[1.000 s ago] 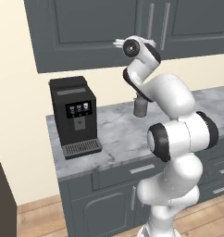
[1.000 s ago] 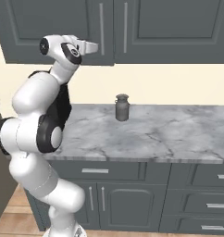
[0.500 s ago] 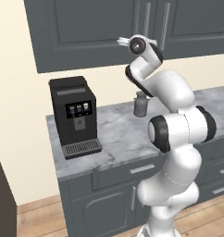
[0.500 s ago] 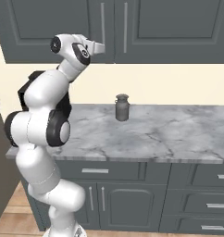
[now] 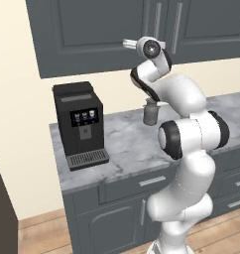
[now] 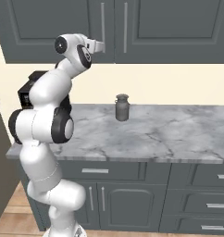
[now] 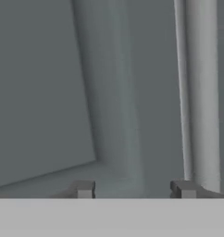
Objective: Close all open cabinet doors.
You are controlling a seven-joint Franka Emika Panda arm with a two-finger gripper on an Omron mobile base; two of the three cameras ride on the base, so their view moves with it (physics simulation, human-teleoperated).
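While raised to wall-cabinet height, tool (image 6: 101,45) up against the lower part of the left cabinet door (image 6: 49,23), close beside its long vertical silver bar handle (image 6: 103,24). In the hand view, two dark fingertips (image 7: 84,189) set apart with a gap between them, nothing held, so standing open; handle (image 7: 202,92) rising just above the right tip, recessed shaker panel (image 7: 37,83) filling the left.

Count of tall dark grey wall-cabinet doors in the right base view: two, the second door (image 6: 178,23) meeting the first at a centre seam, each with one bar handle, the second handle (image 6: 125,27) just right of the seam. Left door seen angled in the left base view (image 5: 92,34), lower edge slanting; whether fully shut cannot be told.

On the marble table (image 6: 178,134): one black coffee machine (image 5: 80,124) at the left end, with a small screen showing three icons too small to read; one small grey lidded jar (image 6: 122,107) near the back wall. No readable writing or brand anywhere.

Below the table: one drawer front (image 6: 95,171) with a horizontal handle over two base-cabinet doors (image 6: 127,206) with small vertical handles, and a stack of three drawers (image 6: 202,199) to the right.
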